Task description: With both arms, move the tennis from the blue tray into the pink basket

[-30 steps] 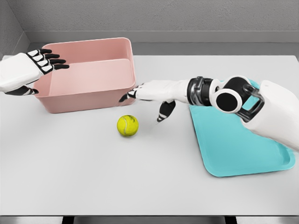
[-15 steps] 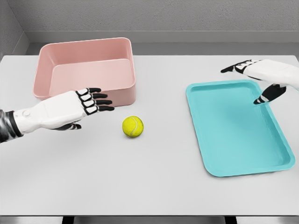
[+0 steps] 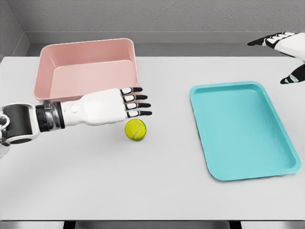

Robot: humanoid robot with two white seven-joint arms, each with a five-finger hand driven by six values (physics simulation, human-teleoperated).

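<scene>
Head view | left robot hand [image 3: 119,106] fingers spread, just above yellow-green tennis ball [image 3: 135,129] on grey desk [image 3: 143,181] | right robot hand [image 3: 286,47] open, beyond turquoise plastic tray [image 3: 200,95]

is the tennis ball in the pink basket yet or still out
Out. The tennis ball sits on the table in front of the pink basket, just under the left hand, whose fingers are spread.

One tennis ball [image 3: 135,129], one pink basket [image 3: 86,52]. One blue tray [image 3: 243,157], one table [image 3: 143,191]. Two hands: left hand [image 3: 107,106], right hand [image 3: 286,47].
</scene>
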